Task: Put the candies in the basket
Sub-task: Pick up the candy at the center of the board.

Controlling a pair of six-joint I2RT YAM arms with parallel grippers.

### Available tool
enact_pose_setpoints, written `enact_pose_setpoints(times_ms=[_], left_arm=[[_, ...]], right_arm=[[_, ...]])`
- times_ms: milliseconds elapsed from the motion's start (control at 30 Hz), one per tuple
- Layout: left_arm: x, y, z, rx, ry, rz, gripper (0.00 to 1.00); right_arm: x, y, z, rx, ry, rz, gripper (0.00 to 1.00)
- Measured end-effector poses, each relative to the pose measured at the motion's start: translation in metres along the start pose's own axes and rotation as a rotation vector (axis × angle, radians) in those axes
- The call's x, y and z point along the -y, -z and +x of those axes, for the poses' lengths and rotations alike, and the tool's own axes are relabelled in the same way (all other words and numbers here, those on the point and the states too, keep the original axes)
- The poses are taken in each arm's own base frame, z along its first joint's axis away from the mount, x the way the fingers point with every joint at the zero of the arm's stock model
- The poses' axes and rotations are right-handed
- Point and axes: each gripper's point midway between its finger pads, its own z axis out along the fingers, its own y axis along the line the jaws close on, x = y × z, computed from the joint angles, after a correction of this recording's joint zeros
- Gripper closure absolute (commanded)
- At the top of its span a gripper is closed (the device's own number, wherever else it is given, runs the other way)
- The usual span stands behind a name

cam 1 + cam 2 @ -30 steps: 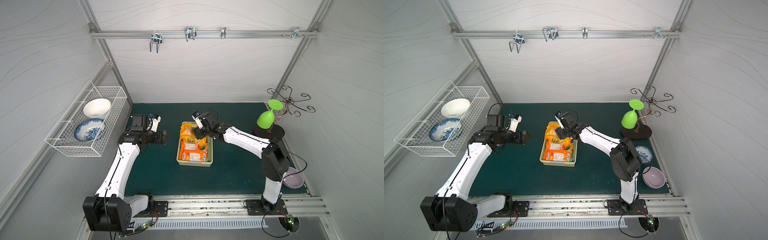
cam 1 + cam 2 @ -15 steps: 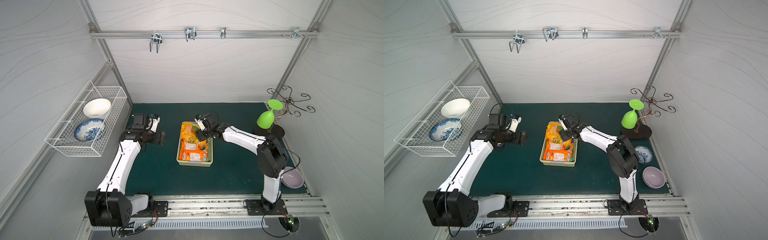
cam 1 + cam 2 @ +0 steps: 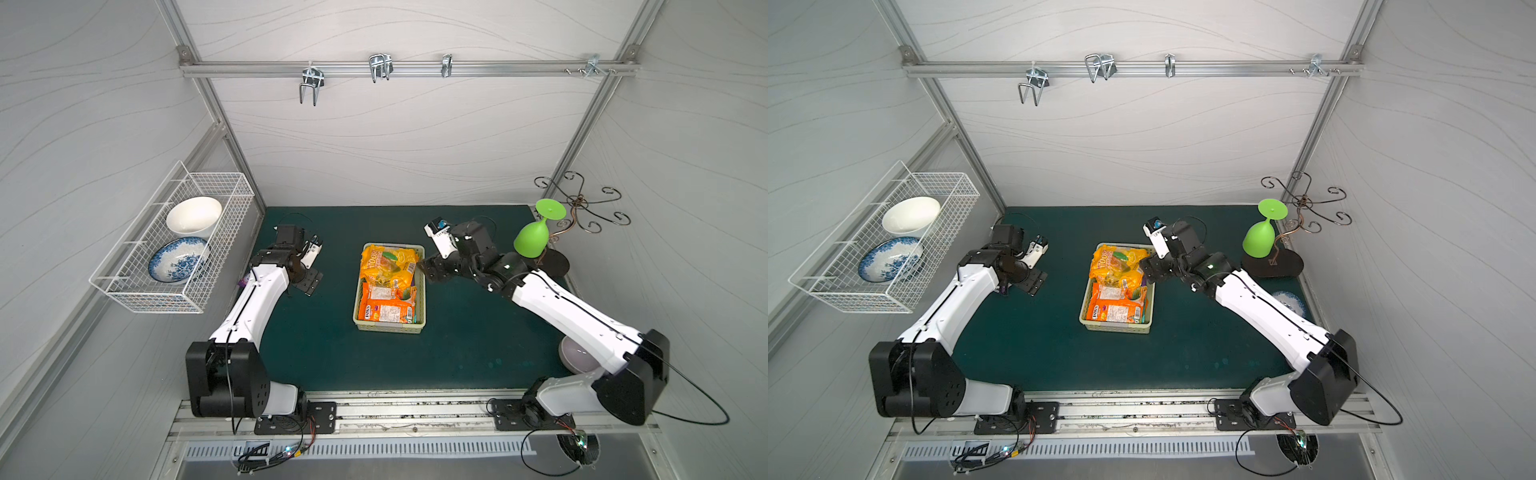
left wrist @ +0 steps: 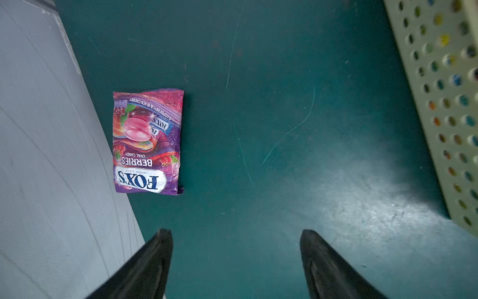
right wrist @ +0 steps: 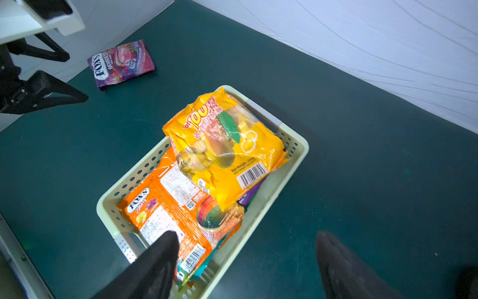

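Well left of the basket (image 4: pixel 445 103), the left gripper (image 4: pixel 236 233) hangs over bare mat, jaws spread and empty, and just beyond it the one candy visibly outside, a purple FOX'S bag (image 4: pixel 147 141), lies flat against the side wall. At the basket's right rim the right gripper (image 5: pixel 248 235) gapes wide too, holding nothing, with the yellow bag (image 5: pixel 225 145) piled on the orange bags (image 5: pixel 165 214) inside. Looks like the final pickup: reach left, drop and pinch that purple bag.
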Motion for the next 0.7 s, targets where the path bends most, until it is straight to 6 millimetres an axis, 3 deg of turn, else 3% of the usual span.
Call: enact_pose_setpoints(times_ms=[300,467,700], left_arm=[[-0.036,-0.034,0.013,-0.070,-0.056,-0.068,0.23],[-0.051,-0.053,0.018,-0.106,-0.104,-0.099,0.25],[-0.062,-0.084,0.030,-0.171,-0.149,-0.106,0.31]], right_arm=[[0.046,0.058,0.027,0.029,-0.030,0.106,0.01],[0.064,0.065,0.046,0.007,-0.057,0.137,0.01],[0.069,0.061,0.070,-0.039,-0.067,0.122,0.01]])
